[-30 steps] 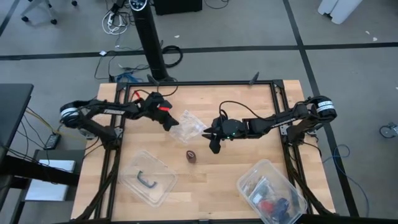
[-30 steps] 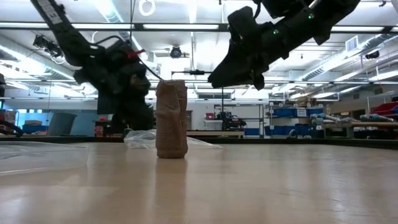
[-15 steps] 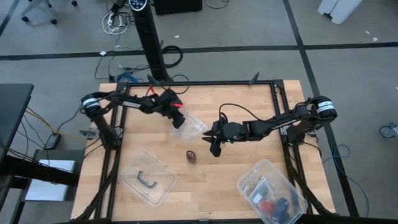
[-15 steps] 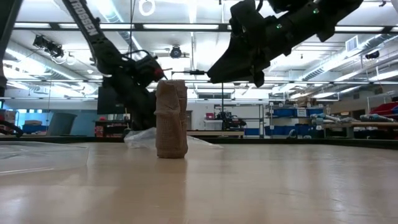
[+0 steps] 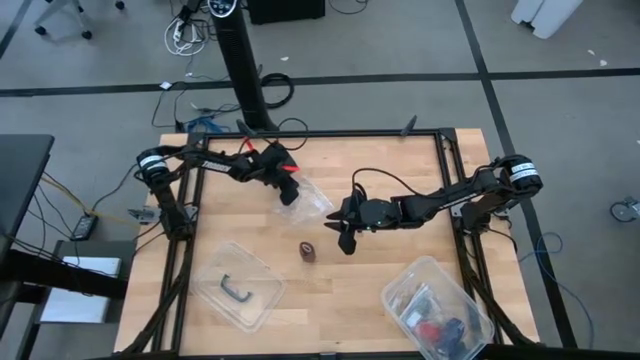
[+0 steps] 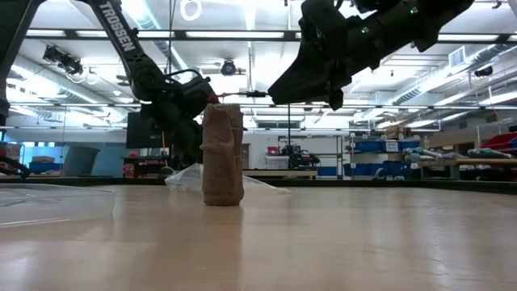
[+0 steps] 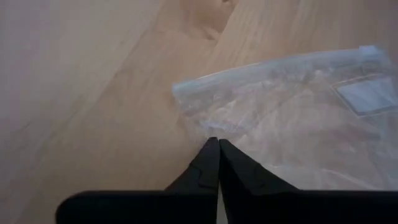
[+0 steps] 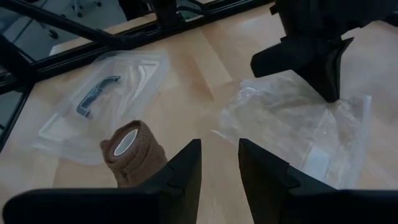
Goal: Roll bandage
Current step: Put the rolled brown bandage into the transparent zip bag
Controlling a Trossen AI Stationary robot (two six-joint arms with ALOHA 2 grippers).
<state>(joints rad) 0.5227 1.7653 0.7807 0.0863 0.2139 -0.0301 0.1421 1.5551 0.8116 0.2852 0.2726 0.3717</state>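
The bandage is a small brown roll standing on end on the wooden table, also seen in the low view and the right wrist view. Beyond it lies a clear plastic bag, flat on the table. My left gripper has come down on the bag's left edge and is shut. My right gripper hovers above the table just right of the roll, its fingers a little apart with nothing between them. My left gripper meets the clear bag at its edge, near a corner, with the two fingertips closed together there. The fingers slant down from the table's left. The bag lies flat on the table. Whether one layer or several is between the tips, I cannot tell.
A clear plastic tub with a black handle piece lies near the front left. A clear bin with small items stands at the front right. A black frame rims the table. Bare wood lies between tub and bin.
My left gripper has gone toward the table's far edge and down onto the bag, tipping more steeply downward. The bandage roll has stayed put.
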